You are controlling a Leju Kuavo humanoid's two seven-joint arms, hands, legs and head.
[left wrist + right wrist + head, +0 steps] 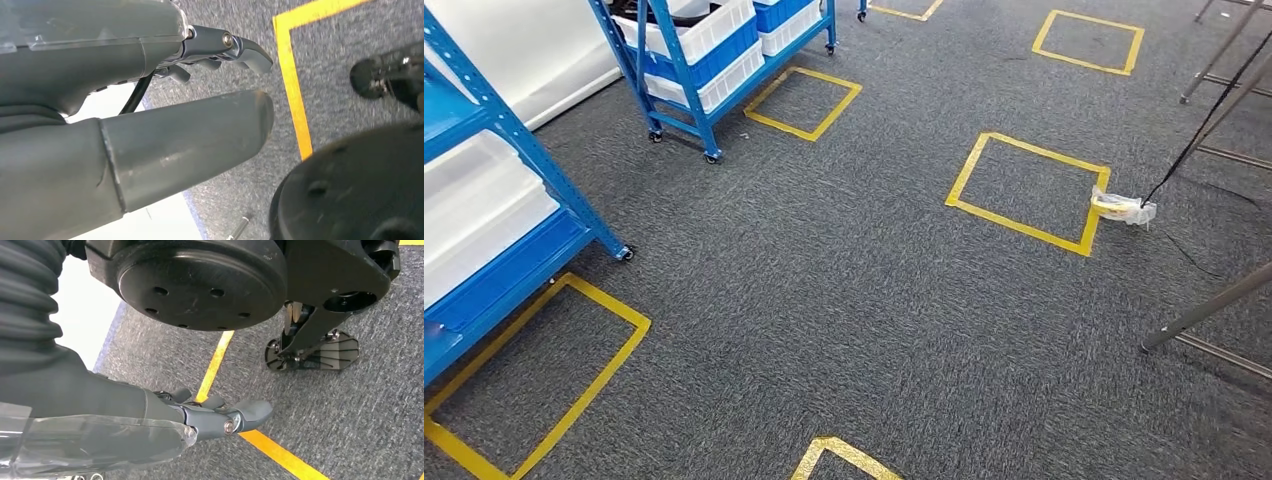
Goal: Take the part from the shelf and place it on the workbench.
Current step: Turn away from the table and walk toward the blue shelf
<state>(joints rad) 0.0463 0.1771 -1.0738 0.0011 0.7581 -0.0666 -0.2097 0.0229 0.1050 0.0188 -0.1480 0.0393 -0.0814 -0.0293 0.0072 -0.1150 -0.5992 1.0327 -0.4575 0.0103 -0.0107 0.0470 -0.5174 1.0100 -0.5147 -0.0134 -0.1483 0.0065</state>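
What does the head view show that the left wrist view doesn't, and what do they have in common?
Head view alone: blue wheeled shelves holding white bins, several yellow tape squares on the floor, a roll of tape in plastic on one square's corner, and metal stand legs at the right.

Left wrist view alone: the left hand up close, hanging with nothing in it and its fingers apart.

Both: grey carpet marked with yellow tape lines. The part itself can be picked out only in the head view.

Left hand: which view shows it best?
Left wrist view: the left hand shows close up, thumb and fingers apart, holding nothing, above carpet. The head view looks at carpet and blue shelves; the right wrist view has the right hand.
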